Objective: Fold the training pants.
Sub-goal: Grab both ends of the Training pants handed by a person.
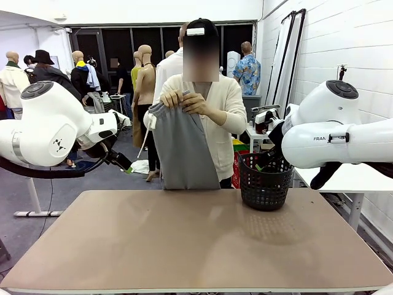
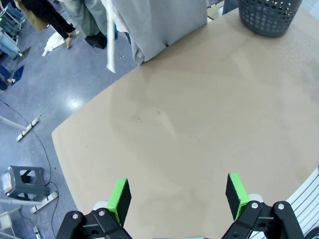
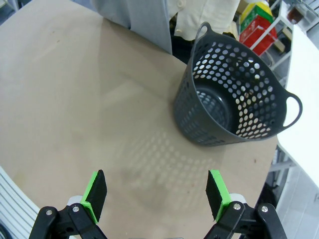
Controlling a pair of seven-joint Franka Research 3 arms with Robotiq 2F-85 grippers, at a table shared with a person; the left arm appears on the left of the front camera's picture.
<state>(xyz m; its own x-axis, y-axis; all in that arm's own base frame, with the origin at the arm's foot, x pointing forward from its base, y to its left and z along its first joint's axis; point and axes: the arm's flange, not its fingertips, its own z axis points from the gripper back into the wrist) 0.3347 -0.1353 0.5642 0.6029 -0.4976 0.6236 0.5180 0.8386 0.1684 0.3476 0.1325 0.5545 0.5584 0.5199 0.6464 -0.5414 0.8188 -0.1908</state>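
Observation:
A person at the far side of the table holds the light-grey training pants (image 1: 182,150) up by the waistband with both hands (image 1: 184,101); the legs hang down to the table's far edge. The hanging cloth also appears as the training pants (image 2: 154,25) and the training pants (image 3: 137,15) in the wrist views, with a white drawstring (image 2: 111,42) dangling beside it. My left gripper (image 2: 177,196) hovers open over the bare tabletop, nothing between its green pads. My right gripper (image 3: 157,194) is open too, above the table near the basket.
A dark perforated plastic basket (image 1: 265,181) stands empty at the table's far right (image 3: 234,104). The tan tabletop (image 1: 196,239) stretches wide in front. A white desk (image 1: 344,178) stands to the right, and a grey stool (image 2: 25,181) sits on the floor to the left.

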